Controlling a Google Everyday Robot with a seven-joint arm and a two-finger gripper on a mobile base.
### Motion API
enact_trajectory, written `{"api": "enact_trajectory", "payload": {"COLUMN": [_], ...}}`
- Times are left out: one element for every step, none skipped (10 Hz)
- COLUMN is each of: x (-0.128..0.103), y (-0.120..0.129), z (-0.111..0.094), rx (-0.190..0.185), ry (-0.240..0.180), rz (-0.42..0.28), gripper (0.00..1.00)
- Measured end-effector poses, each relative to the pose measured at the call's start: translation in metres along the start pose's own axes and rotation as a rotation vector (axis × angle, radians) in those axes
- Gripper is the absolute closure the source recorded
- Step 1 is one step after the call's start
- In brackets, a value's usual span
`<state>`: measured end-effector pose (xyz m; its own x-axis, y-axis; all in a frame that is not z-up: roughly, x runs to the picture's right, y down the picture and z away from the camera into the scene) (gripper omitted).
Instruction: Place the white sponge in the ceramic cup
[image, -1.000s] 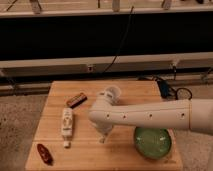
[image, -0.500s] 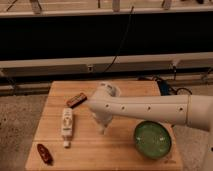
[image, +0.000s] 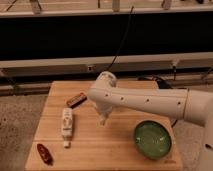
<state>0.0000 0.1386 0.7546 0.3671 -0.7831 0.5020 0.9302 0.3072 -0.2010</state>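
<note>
My gripper (image: 103, 118) hangs pointing down over the middle of the wooden table (image: 90, 150), at the end of the white arm (image: 150, 102) that reaches in from the right. It is just right of the long white stick and left of the green bowl. No white sponge shows on the table; whether one is in the gripper is hidden. The ceramic cup does not show plainly. A pale rounded shape (image: 106, 79) sits at the arm's far end, and I cannot tell whether it is the cup or part of the arm.
A long white remote-like stick (image: 66, 125) lies at the left. A brown bar (image: 76, 100) lies behind it and a red-brown object (image: 44, 153) at the front left corner. A wide green bowl (image: 152, 139) stands at the front right. Dark cables (image: 159, 80) run behind the table.
The arm has moved up and toward the back of the table, keeping the gripper near the middle. The green bowl, almost fully in view before, now shows whole.
</note>
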Motion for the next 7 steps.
{"api": "enact_trajectory", "payload": {"x": [0.008, 0.016, 0.021, 0.026, 0.031, 0.033, 0.039], "y": [-0.003, -0.006, -0.005, -0.001, 0.007, 0.011, 0.009], "z": [-0.001, -0.003, -0.007, -0.012, -0.014, -0.015, -0.016], "rx": [0.004, 0.002, -0.002, -0.004, -0.007, -0.016, -0.011], "ry": [0.006, 0.013, 0.018, 0.021, 0.023, 0.024, 0.027], "rz": [0.011, 0.012, 0.014, 0.019, 0.029, 0.040, 0.049], "gripper": [0.99, 0.99, 0.99, 0.99, 0.99, 0.99, 0.99]}}
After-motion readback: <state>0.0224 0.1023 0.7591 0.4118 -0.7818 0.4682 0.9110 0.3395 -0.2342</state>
